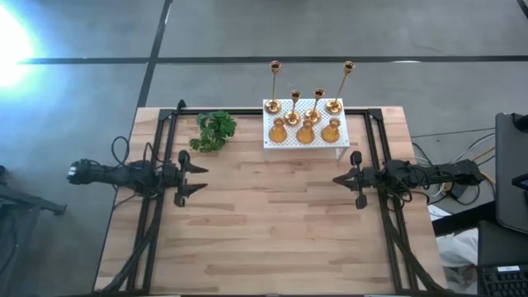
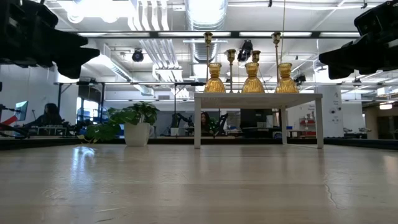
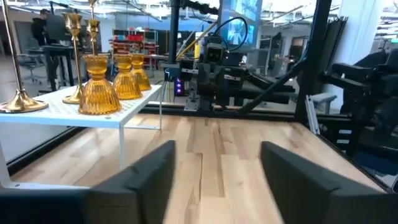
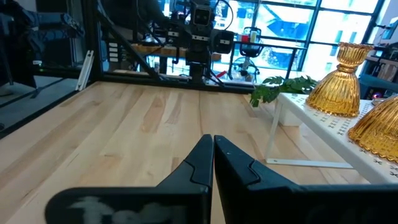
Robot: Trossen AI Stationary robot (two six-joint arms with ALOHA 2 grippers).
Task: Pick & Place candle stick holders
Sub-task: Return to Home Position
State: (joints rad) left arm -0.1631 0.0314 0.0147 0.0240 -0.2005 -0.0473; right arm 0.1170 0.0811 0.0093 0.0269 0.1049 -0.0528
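Seven gold candle stick holders stand by their bases on a white perforated stand [image 1: 273, 141] at the table's far middle: three squat bulb-shaped ones [image 1: 305, 132] in the near row, several thin-stemmed ones [image 1: 294, 108] behind. They also show in the low view [image 2: 252, 79] and the left wrist view [image 3: 98, 87]. My left gripper [image 1: 200, 179] is open and empty over the table's left side. My right gripper [image 1: 337, 178] is shut and empty over the right side, near the stand's right leg.
A green leafy plant [image 1: 214, 130] in a white pot [image 2: 137, 134] stands left of the stand. Black frame rails [image 1: 157, 206] run along both sides of the wooden table. Bare tabletop [image 1: 272, 214] lies between and in front of the grippers.
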